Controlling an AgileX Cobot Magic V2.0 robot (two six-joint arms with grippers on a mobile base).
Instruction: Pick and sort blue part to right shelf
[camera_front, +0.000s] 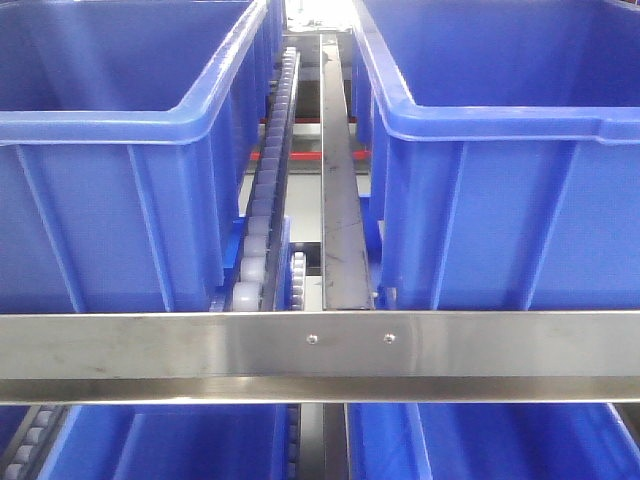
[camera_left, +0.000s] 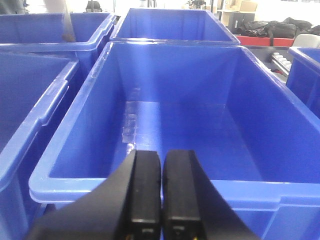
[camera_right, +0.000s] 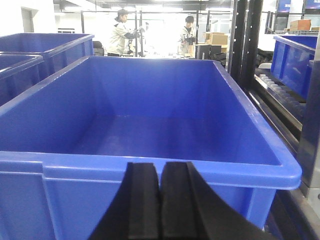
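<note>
The right shelf (camera_front: 320, 345) is a shiny steel rack with a flat front rail that has two small screws in it. Behind the rail, a white roller track (camera_front: 262, 215) and a dark steel bar (camera_front: 338, 190) run away from the front view, side by side. A big blue bin (camera_front: 120, 190) sits to the left of them and another big blue bin (camera_front: 500, 190) sits to the right. More blue bins show on the level under the rail. The blue part cannot be seen in any view, so nobody can say where it lies next to the jaws. The left gripper (camera_left: 161, 192) is black, and its jaws are pressed together with only a thin line between them and nothing in them. It hangs just at the near rim of an open blue tub (camera_left: 150, 187) whose inside shows only a bare, shiny floor. The right gripper (camera_right: 160, 200) is black too, and its jaws are also squeezed together with nothing between them. It sits just in front of the near wall of a deep blue box (camera_right: 150, 167), and the part of that box's floor that shows is bare. Far behind that box stand two people (camera_right: 122, 37) in light jackets.
</note>
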